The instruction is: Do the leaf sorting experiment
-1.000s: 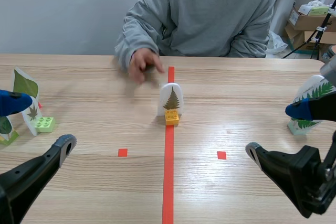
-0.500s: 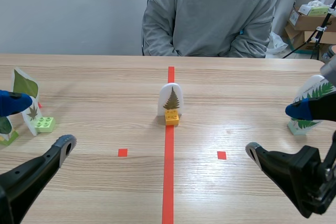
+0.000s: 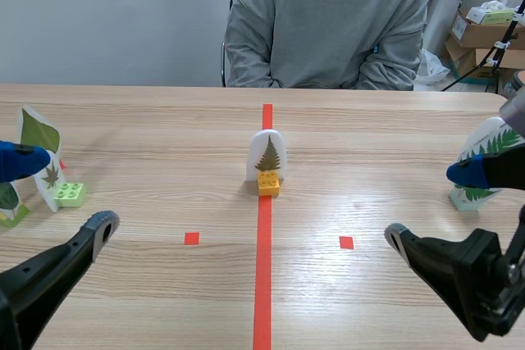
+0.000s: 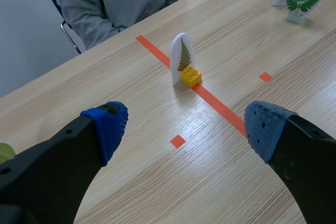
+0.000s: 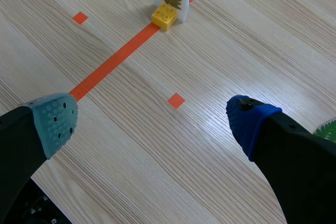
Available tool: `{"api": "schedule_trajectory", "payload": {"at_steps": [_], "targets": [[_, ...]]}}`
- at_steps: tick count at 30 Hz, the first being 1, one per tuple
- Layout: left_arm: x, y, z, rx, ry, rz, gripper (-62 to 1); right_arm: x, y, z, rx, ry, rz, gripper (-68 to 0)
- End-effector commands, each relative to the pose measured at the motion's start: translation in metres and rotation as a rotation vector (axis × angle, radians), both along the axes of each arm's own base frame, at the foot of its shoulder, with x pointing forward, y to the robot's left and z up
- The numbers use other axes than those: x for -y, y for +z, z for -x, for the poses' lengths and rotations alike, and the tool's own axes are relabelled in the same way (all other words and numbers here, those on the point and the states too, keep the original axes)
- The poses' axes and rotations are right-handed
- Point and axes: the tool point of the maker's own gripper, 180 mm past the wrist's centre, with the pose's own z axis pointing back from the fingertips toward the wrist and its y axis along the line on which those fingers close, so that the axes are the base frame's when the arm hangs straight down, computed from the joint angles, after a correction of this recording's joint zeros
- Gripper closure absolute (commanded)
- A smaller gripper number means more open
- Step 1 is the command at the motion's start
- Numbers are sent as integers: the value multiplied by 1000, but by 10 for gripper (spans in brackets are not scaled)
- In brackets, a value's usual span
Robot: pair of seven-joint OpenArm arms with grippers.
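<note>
A white, arch-shaped card [image 3: 267, 156] bearing a pressed brownish fern frond stands upright in a yellow studded plastic brick [image 3: 268, 184]. The brick sits on the orange-red tape line [image 3: 262, 268] at the middle of the pale wood-grain table [image 3: 164, 137]. The left gripper [image 4: 185, 127] and the right gripper [image 5: 149, 120] both hang well above the near side with their dotted pads apart, the left part open and the right open wide, holding nothing, well apart from that card. At the table's left edge a white card with a broad green leaf [image 3: 39, 133] stands by a light green brick [image 3: 70, 194]. At the right edge is a rounded card with a green fern [image 3: 489, 143]. A person in a grey sweatshirt [image 3: 328, 22] sits across the table.
</note>
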Motion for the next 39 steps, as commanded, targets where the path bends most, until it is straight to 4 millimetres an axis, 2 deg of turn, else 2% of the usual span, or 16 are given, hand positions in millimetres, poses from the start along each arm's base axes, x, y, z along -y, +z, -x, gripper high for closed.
{"api": "schedule_trajectory", "payload": {"at_steps": [1,5,10,16,21,26,31,34,39], "targets": [[1,5,-1,17,1,22,-482,0,4,-2,16,3,-9,-578],[1,5,-1,17,1,22,-482,4,-1,-3,16,3,41,-578],[1,4,-1,16,2,24,-482,24,-12,-21,26,-29,122,-578],[1,4,-1,16,3,25,-482,48,-47,-61,-23,-53,105,-578],[1,4,-1,15,4,25,-482,47,-69,-105,-60,-47,61,-578],[0,-1,-1,-8,9,9,-482,21,-71,-153,-40,10,32,-578],[-2,-5,0,-28,20,-2,-482,-21,-66,-186,-13,106,47,-578],[-2,-5,-1,-28,31,6,-482,-52,-69,-194,-15,173,55,-578],[-3,-4,-1,-28,46,16,-482,-98,-83,-194,-29,258,56,-578]]}}
